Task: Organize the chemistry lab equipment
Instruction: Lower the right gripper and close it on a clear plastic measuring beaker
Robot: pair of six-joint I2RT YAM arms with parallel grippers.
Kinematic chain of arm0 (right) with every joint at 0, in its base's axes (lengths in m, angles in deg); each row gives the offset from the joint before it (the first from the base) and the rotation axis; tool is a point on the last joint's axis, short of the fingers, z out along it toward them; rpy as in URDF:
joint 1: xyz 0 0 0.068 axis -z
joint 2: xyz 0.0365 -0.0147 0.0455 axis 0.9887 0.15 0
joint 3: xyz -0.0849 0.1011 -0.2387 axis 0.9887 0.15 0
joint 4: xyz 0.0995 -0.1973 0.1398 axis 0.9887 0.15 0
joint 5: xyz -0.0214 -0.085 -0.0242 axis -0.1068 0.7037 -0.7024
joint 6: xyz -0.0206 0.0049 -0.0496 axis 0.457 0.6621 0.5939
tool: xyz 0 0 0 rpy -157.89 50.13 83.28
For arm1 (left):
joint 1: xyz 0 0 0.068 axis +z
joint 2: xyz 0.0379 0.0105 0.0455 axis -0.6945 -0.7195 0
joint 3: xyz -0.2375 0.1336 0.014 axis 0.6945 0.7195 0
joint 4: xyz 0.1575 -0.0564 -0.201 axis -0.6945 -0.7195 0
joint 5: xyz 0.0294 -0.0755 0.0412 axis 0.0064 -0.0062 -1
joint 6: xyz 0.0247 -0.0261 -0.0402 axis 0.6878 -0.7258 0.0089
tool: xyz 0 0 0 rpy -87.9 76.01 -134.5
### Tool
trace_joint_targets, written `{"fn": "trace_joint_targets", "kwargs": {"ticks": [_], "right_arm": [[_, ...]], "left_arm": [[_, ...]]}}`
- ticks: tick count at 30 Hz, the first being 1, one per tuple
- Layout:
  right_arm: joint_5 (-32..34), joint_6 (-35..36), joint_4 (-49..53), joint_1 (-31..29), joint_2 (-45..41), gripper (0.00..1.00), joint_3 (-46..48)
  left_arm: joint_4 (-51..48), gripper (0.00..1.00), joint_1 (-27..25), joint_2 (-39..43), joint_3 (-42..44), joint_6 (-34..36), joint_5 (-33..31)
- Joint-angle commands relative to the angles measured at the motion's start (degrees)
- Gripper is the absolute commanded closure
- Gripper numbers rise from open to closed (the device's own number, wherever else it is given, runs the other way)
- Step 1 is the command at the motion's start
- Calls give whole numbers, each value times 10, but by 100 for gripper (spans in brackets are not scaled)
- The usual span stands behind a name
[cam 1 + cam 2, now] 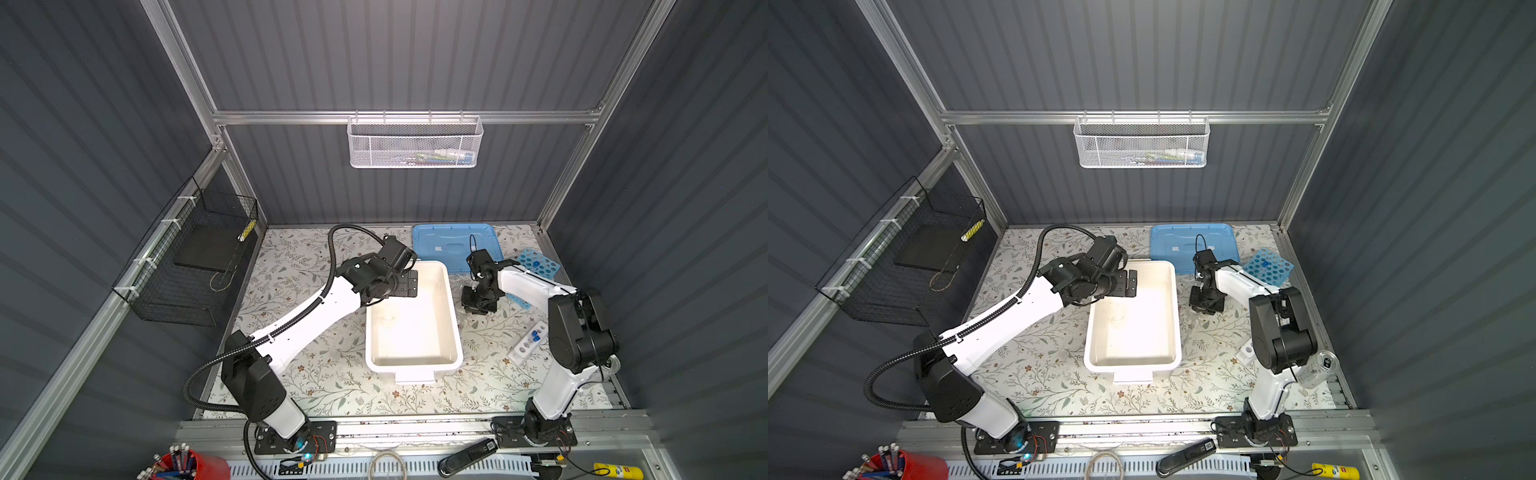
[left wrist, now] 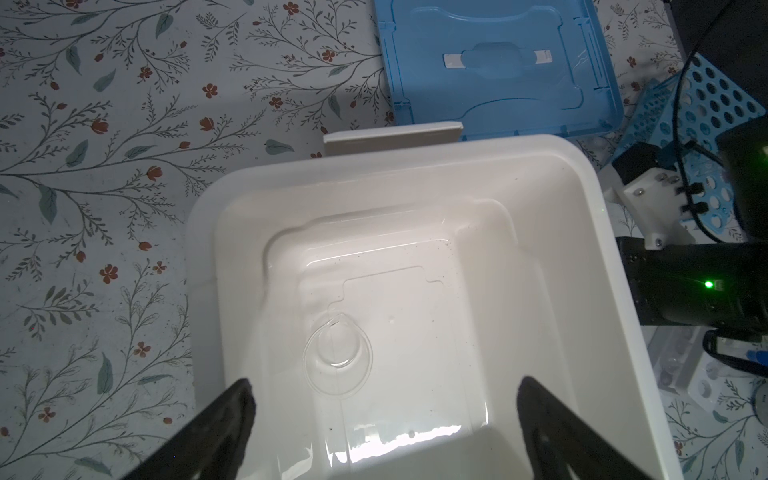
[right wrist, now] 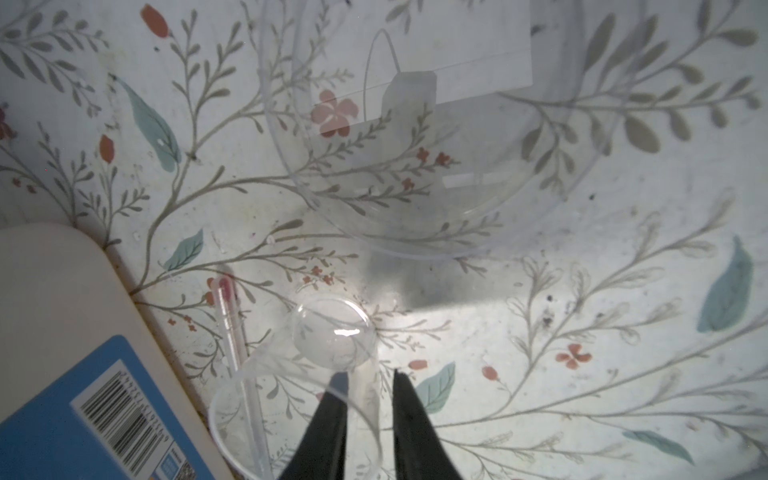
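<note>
Small clear beaker (image 3: 332,332): standing on the floral table (image 3: 582,311), just beside the white tub (image 3: 54,282); thin glass rod (image 3: 232,332) close against it, inside or outside not determinable. Straddling the beaker wall with the right gripper (image 3: 369,376), one finger inside, one outside, evidently for a rim pinch; firm clamping not confirmable, gap showing. Holding the left gripper (image 2: 386,386) spread wide and empty above the tub, over a second beaker (image 2: 337,357) resting on its floor, presumably keeping clear. Sitting well apart on the table's right side: sky-blue rack (image 1: 540,264), white tube rack (image 1: 525,347).
</note>
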Motion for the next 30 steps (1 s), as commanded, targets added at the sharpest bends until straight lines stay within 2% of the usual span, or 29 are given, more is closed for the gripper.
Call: {"fn": "trace_joint_targets", "kwargs": {"ticks": [1,15,30], "right_arm": [[18,-1,-5,-3,2,79,-1],[19,5,-8,-3,16,90,-8],[32,7,50,-3,-68,96,-29]], "left_arm": [[-6,1,0,4,-8,11,-2],[-9,1,2,11,-2,10,-3],[-7,1,8,20,7,12,2]]}}
